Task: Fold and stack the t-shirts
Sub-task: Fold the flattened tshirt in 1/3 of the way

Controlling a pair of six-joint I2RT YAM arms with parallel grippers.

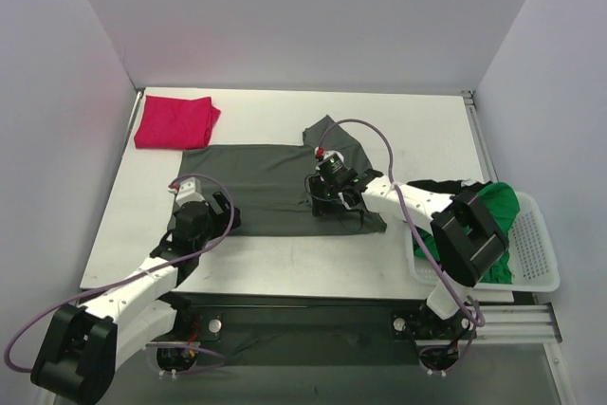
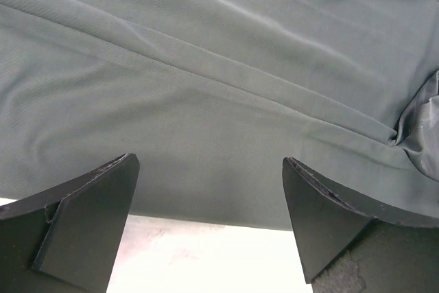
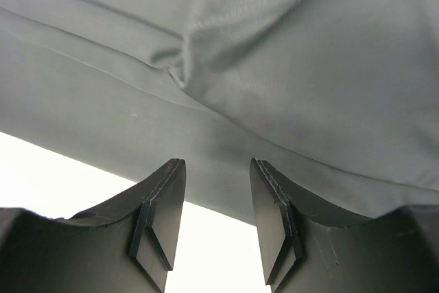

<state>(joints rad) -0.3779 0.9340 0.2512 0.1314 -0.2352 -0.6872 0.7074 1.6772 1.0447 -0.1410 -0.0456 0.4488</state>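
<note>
A dark grey-green t-shirt [image 1: 266,182] lies spread across the middle of the table, and one sleeve [image 1: 332,135] sticks out at its far right. My left gripper [image 1: 213,211] hovers at the shirt's near left corner. Its jaws stand wide open [image 2: 209,169] over the near hem [image 2: 206,211], holding nothing. My right gripper [image 1: 334,204] is low over the shirt's near right part. Its fingers [image 3: 161,204] are partly apart, and the hem [image 3: 206,190] lies just beyond the tips with nothing gripped. A folded magenta-red t-shirt [image 1: 175,122] sits at the far left.
A white plastic basket [image 1: 536,253] stands at the table's right edge. It holds a bright green t-shirt [image 1: 498,211] and a black one [image 1: 441,185], which spills over the basket's left rim. The right arm's elbow [image 1: 469,234] hangs over the basket.
</note>
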